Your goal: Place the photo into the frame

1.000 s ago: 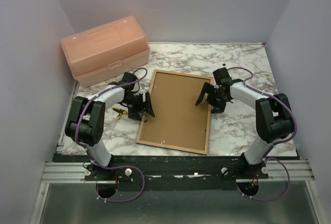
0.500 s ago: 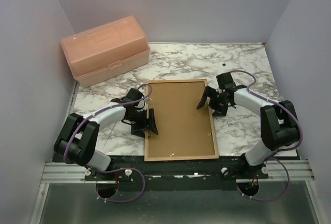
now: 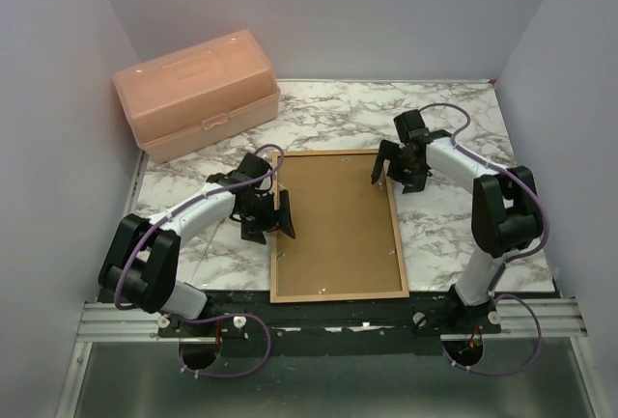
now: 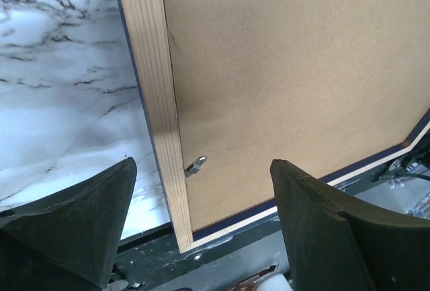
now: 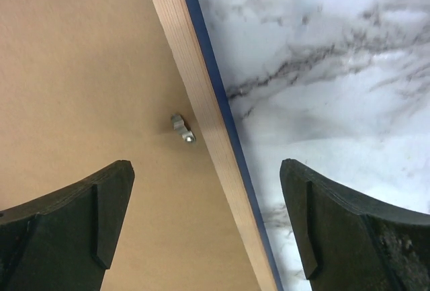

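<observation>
The frame (image 3: 338,294) lies face down at the centre of the counter (image 3: 454,235), backing board (image 3: 333,225) up; we see no photo. Our left hand (image 3: 270,225) and right hand (image 3: 396,172) gape empty astride its side rails, probably to reach the tabs (image 4: 195,165).

The frame (image 4: 156,96) is seen as pale unvarnished wood, backing board (image 4: 282,69) matt brown, clip (image 5: 182,129) shiny metal, table (image 3: 444,235) glossy marble-look.
</observation>
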`<state>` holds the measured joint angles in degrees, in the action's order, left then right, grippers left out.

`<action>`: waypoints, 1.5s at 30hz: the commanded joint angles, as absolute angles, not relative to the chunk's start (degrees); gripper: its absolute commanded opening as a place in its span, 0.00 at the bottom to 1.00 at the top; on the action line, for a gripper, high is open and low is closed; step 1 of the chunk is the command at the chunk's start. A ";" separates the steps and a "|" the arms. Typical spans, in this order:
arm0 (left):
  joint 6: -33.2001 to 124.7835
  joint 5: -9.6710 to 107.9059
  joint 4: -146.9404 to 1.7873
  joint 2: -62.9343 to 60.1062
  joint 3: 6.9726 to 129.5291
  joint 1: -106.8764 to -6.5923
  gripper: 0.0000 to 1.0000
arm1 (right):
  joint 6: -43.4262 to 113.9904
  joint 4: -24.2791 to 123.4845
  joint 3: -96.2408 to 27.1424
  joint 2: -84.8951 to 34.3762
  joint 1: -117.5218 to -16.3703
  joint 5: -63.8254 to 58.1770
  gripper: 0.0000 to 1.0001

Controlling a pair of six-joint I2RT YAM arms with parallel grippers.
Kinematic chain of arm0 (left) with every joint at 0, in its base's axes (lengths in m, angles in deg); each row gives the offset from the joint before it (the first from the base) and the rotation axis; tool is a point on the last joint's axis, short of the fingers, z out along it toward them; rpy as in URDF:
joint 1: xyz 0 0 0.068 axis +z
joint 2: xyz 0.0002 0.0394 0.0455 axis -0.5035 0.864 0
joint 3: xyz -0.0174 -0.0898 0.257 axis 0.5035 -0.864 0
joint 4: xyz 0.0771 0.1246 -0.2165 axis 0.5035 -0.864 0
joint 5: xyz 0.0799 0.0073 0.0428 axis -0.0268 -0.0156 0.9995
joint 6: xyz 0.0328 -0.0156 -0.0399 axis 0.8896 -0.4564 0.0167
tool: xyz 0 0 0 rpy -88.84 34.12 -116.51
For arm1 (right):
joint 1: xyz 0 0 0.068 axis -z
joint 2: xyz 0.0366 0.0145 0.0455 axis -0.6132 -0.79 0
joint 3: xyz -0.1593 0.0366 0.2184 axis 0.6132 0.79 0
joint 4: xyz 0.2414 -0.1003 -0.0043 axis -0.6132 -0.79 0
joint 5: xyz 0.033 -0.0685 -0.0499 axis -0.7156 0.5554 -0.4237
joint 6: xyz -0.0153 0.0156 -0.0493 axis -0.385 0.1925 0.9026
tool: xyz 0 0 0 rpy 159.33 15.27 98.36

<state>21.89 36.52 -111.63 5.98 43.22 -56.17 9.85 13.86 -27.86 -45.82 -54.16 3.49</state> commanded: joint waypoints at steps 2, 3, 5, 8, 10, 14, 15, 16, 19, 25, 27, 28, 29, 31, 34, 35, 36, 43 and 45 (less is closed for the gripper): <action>23.34 39.94 -114.22 8.18 46.27 -56.07 0.84 | 13.21 10.04 -33.78 -51.57 -54.41 9.50 0.95; 23.49 40.19 -114.24 8.63 46.43 -56.08 0.84 | 13.19 10.07 -34.26 -52.20 -54.36 10.13 0.92; 23.38 40.07 -113.81 9.24 46.36 -56.03 0.84 | 13.55 10.28 -35.07 -53.40 -54.43 10.30 0.83; 23.11 39.59 -113.10 9.87 45.79 -56.02 0.84 | 14.09 9.61 -36.37 -54.77 -54.47 9.13 0.73; 23.09 39.34 -112.87 10.09 45.50 -56.06 0.84 | 14.22 9.70 -36.07 -54.64 -54.49 8.50 0.73; 23.27 39.20 -112.80 10.53 45.50 -56.03 0.83 | 14.47 10.32 -34.55 -53.95 -54.50 8.25 0.73; 23.35 39.25 -112.82 10.63 45.55 -56.04 0.83 | 14.50 10.42 -34.14 -53.80 -54.52 8.39 0.73; 23.36 39.27 -112.82 10.70 45.56 -56.02 0.83 | 14.58 10.96 -33.71 -53.66 -54.51 8.31 0.73; 23.36 39.27 -112.82 10.79 45.65 -56.07 0.83 | 15.11 11.23 -33.17 -53.99 -54.65 9.37 0.69; 23.36 39.62 -112.82 10.48 45.48 -56.00 0.83 | 15.24 11.39 -33.10 -54.31 -54.68 12.23 0.31; 23.36 39.63 -112.82 10.51 45.39 -56.01 0.83 | 15.11 11.50 -33.13 -54.31 -54.69 12.28 0.23; 23.36 39.77 -112.82 10.51 45.30 -56.00 0.83 | 15.04 11.53 -33.10 -54.26 -54.69 12.20 0.19; 23.36 39.88 -112.80 10.41 45.30 -56.00 0.83 | 14.81 11.55 -32.97 -54.30 -54.69 12.07 0.14; 23.36 40.05 -112.82 10.30 45.31 -56.01 0.83 | 14.65 11.87 -32.62 -54.08 -54.69 11.85 0.05; 23.42 40.64 -113.08 9.96 45.43 -55.99 0.83 | 14.21 12.14 -32.13 -53.33 -54.70 11.31 0.01; 23.45 40.92 -113.25 9.81 45.63 -55.85 0.83 | 14.13 12.19 -32.05 -52.98 -54.70 11.10 0.00; 23.52 41.32 -113.39 9.61 45.86 -55.66 0.83 | 13.96 12.31 -32.03 -52.42 -54.69 10.72 0.01; 25.31 42.81 -115.08 8.40 49.86 -50.37 0.83 | 12.97 13.45 -32.57 -47.24 -54.60 8.01 0.55; 26.15 41.98 -115.32 8.72 51.73 -48.48 0.83 | 12.26 13.68 -32.50 -45.96 -54.52 7.04 0.66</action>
